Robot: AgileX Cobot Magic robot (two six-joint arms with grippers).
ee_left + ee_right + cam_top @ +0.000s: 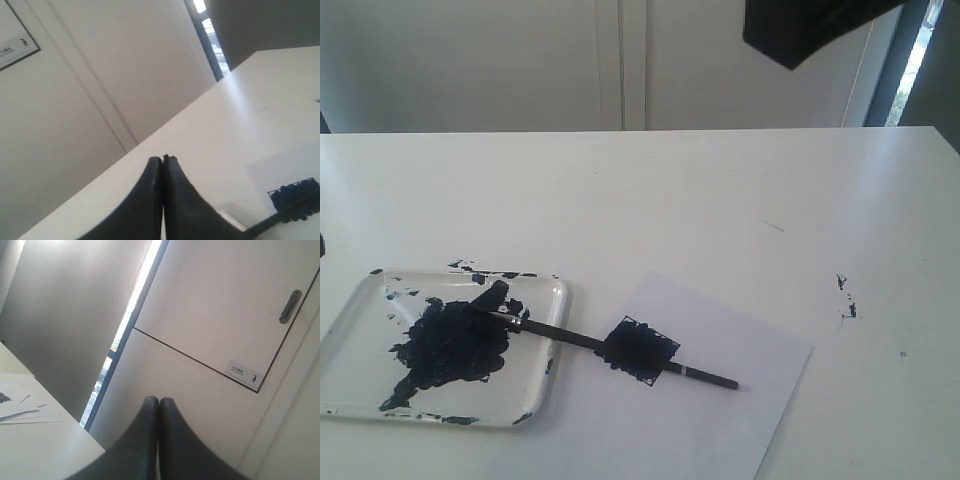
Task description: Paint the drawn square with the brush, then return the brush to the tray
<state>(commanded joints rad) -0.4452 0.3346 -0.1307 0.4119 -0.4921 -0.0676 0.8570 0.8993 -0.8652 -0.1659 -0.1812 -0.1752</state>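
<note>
White table (720, 200) is backing onto pale wall panels and is carrying the tray (355, 310) at the left of the exterior view, with a paper (740, 400) just beside it.

**Step in hand.** The square (640, 350) on the paper is showing as a solid dark patch, so painting is judged done. The return of the brush (560, 335) is the step that is counting now. The brush is lying slantwise. One end is resting on the paint blotch inside the tray, and the shaft is crossing the tray's near-right rim and passing over the square. The far end, a plain dark handle tip, is lying on the paper. It is thus only partly in the tray.

**Jaws.** The left gripper (163, 159) is showing its jaws pressed together with nothing between them, and so is the right gripper (159, 400). Both wrist cameras are looking upward at walls. The left one is catching the square at its frame edge, so the brush is lying well apart from either pair of jaws.

**Next move.** If full return is wanted, it is calling for one gripper to open, descend over the bare shaft between rim and square, pinch it without smearing, and shift it wholly inside the tray.
</note>
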